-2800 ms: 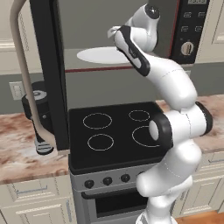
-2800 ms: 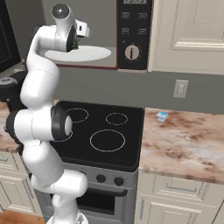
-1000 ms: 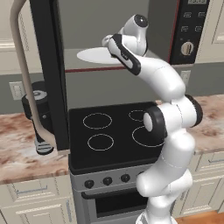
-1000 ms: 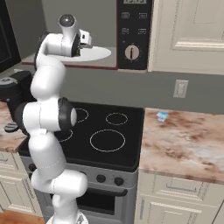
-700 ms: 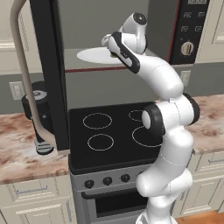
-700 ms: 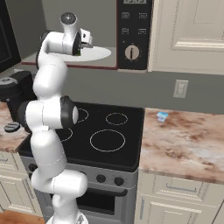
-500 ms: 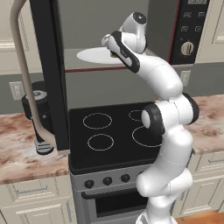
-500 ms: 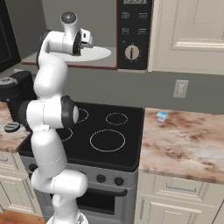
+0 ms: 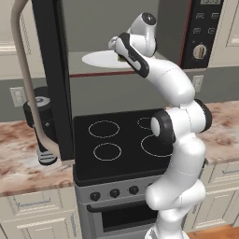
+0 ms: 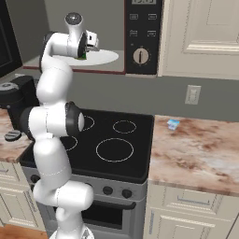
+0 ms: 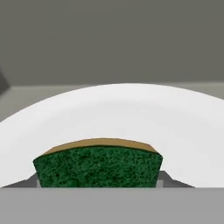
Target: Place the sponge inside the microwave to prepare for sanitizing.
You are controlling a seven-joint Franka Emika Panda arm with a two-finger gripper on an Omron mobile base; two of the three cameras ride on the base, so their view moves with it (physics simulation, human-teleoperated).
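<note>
The microwave (image 9: 205, 28) stands with its black door (image 9: 51, 70) swung wide to the left. Inside it lies the white round plate (image 9: 100, 59). My gripper (image 9: 120, 56) reaches into the cavity, just above the middle of the plate, and is shut on the sponge (image 11: 98, 165). In the hand view the dark green scrub face fills the gap between the two fingertips (image 11: 34, 180), a thin yellow edge shows on top, and the plate (image 11: 131, 113) spreads out behind it. From the right base view a speck of the green sponge (image 10: 82, 57) shows under the hand, by the plate (image 10: 105, 57).
The black stove top (image 9: 121, 140) lies below the microwave. The open door's beige handle (image 9: 23, 84) hangs over the left counter, where a dark appliance (image 9: 37, 105) stands. A small bluish glass (image 10: 173, 124) sits on the marble counter (image 10: 200, 154) to the right.
The hand has edged a little further in over the plate, still holding the sponge. The grip has not changed.
</note>
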